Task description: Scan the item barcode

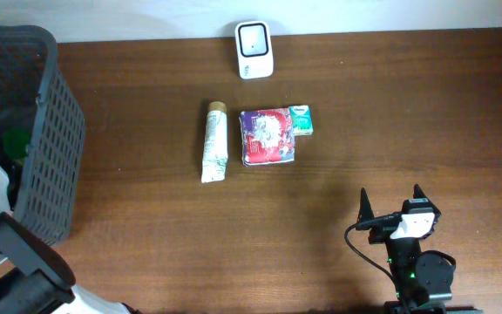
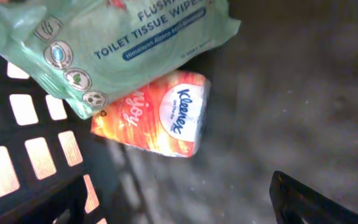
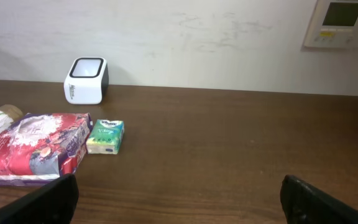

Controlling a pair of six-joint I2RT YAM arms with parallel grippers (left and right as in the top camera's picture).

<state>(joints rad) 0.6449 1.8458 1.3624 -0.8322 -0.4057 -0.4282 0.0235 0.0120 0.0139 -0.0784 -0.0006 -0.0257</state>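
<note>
Two arms sit at the near edge of the wooden table [image 1: 146, 253]. The right gripper [image 1: 391, 196] hovers well above bare wood near the right corner. Its jaws are spread wide with nothing between them, and they face the far wall. The left arm reaches into the dark mesh basket [image 1: 55, 131] at the table's left end. In its wrist view the left gripper [image 2: 174, 186] also looks wide apart and holds nothing: one dark finger [image 2: 316, 202] shows at the lower right, and the other side is hard to tell from the basket wall.

Below that gripper, on the basket floor, lies an orange Kleenex pack [image 2: 160, 118]. A pale green pack of toilet tissue wipes [image 2: 117, 37] lies partly over one end of it.

Farther out, about mid-table, three items lie close together. A white tube [image 1: 213, 142] with a gold cap lies lengthwise, and a red packet [image 1: 267, 137] sits just to its right. A small green tissue pack [image 1: 301, 120] touches the packet's far right corner.

Beyond them, at the far edge against the wall, stands the white barcode scanner [image 1: 254, 49], well apart from every item.
</note>
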